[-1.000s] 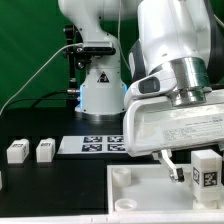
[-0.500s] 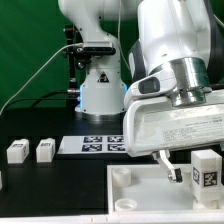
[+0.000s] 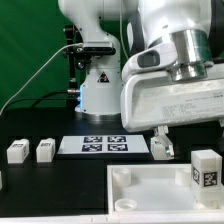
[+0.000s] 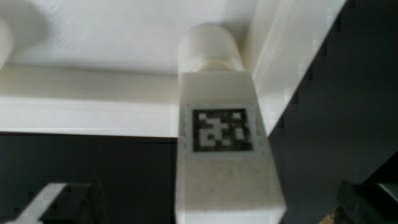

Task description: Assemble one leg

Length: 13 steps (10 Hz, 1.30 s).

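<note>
The leg (image 3: 205, 170) stands upright on its own, directly below the jaws and clear of them. The jaws are spread wide with nothing in them. One finger (image 3: 163, 146) hangs just above the leg's top, to the exterior view's left of it, and the other is out of that picture. The wrist view looks straight down the leg between the two fingers, its square marker (image 4: 219, 128) plain to see and neither finger touching it.

Under the leg is the large white slab (image 3: 150, 185). The leg sits at the corner nearest the jaws, and by the look of it it's seated in a socket. How tight it sits, I can't tell from here. An open socket (image 3: 122, 176) waits at the slab's far corner, well away from the jaws.

Further out on the black tabletop (image 3: 60, 195), the marker board (image 3: 95, 145) lies beyond the slab. Two spare legs (image 3: 30, 151) rest well apart from the jaws, toward the exterior view's left.

My read: the one leg looks placed, and only confirming it's fully home remains.
</note>
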### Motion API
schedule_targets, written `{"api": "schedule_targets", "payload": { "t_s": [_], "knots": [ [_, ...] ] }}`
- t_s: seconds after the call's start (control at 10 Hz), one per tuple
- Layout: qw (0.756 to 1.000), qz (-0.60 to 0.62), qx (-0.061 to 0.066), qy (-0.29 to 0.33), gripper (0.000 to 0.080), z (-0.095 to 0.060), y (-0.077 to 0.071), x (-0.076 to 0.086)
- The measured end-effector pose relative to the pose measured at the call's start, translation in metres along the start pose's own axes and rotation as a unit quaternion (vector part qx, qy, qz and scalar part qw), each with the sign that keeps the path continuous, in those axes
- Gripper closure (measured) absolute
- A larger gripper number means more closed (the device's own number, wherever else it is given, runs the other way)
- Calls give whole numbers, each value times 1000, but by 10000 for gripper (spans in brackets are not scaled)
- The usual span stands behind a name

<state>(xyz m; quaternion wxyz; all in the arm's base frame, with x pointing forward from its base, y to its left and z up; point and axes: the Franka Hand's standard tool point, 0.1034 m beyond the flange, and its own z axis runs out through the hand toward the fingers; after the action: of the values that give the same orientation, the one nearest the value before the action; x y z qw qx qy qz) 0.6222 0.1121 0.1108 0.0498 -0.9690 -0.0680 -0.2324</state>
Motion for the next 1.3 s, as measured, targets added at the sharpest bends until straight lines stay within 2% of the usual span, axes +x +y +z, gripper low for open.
{"api": "schedule_targets", "payload": {
  "t_s": [0.1, 0.3, 0.5, 0.6, 0.7, 0.8, 1.1, 1.3],
  "knots": [
    [999, 2, 6, -50, 150, 3, -2, -4],
    [989, 4, 20, -147, 150, 1, -5, 8],
    [972, 7, 32, -232, 150, 7, -4, 9],
    [959, 5, 38, -281, 150, 9, -6, 4],
    [964, 5, 37, -264, 150, 18, -6, 10],
    [964, 5, 36, -263, 150, 22, -9, 1],
    [964, 2, 37, -264, 150, 28, -14, -4],
    [964, 12, 35, -264, 179, 28, -14, -4]
  ]
}}
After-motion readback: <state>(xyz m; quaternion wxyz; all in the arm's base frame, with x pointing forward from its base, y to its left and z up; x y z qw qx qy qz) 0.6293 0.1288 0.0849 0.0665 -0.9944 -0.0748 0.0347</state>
